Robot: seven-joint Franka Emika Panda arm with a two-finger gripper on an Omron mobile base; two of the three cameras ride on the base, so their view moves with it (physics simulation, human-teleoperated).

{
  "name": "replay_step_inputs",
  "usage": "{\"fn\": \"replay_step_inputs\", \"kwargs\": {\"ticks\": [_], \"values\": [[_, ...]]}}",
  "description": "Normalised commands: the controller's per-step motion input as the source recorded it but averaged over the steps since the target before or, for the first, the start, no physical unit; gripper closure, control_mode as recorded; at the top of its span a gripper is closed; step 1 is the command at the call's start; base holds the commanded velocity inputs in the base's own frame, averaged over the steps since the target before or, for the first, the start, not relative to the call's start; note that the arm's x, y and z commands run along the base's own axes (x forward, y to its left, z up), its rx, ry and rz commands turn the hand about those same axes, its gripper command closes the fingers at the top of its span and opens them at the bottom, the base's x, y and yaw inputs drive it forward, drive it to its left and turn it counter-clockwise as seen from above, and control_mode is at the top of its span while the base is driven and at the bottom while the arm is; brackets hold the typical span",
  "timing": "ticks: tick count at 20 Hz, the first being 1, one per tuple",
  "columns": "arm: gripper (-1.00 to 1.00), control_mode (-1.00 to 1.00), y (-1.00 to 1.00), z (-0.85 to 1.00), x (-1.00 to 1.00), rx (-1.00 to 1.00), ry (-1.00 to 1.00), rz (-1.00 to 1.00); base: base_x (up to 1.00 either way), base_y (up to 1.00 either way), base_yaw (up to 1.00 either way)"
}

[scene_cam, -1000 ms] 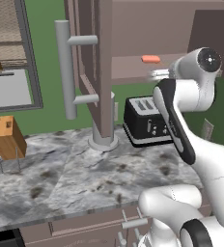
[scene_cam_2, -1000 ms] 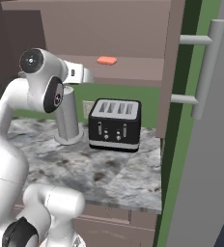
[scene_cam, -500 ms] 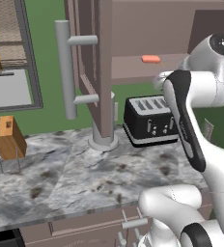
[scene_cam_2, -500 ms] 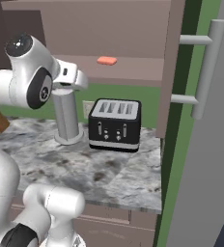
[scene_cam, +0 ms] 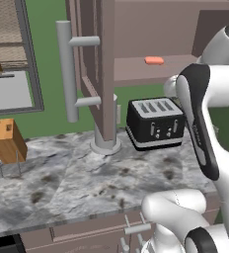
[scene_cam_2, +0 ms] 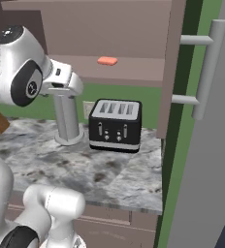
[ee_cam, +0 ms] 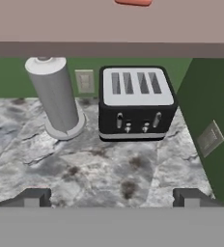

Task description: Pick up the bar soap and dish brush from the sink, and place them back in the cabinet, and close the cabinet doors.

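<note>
One small salmon-pink bar soap lies flat on the floor of the large mauve-brown wall cabinet, toward the back, and in the hand view its lower edge shows at the very top, above and well ahead of the gripper. The gripper carries nothing; its two dark fingertips stand wide apart at the bottom of the hand view, with bare grey marbled stone worktop between them. Below the soap and slightly to one side, a black four-slot toaster with a silver top sits on the worktop against the green wall, and just beside it stands a tall grey cylinder on a round foot. Both tall mauve-brown panelled doors are swung open: one shows edge-on in the left base view with its long grey bar handle, the other stands in the right base view with its own grey bar handle. A wooden knife block rests at the far left of the worktop. Low brown cupboard fronts with short grey handles run under the worktop edge.
</note>
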Motion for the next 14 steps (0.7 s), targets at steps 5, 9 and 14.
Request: {"fn": "replay_step_inputs", "kwargs": {"ticks": [5,9,14], "values": [[-1.0,-1.0,0.0,0.0,-0.58,0.0,0.04,0.0,0.0,0.0,0.0],[-1.0,-1.0,0.0,-0.04,-0.47,0.0,0.0,0.0,0.0,0.0,0.0],[-1.0,-1.0,0.0,-0.17,-0.3,0.0,0.0,0.0,0.0,0.0,0.0]]}}
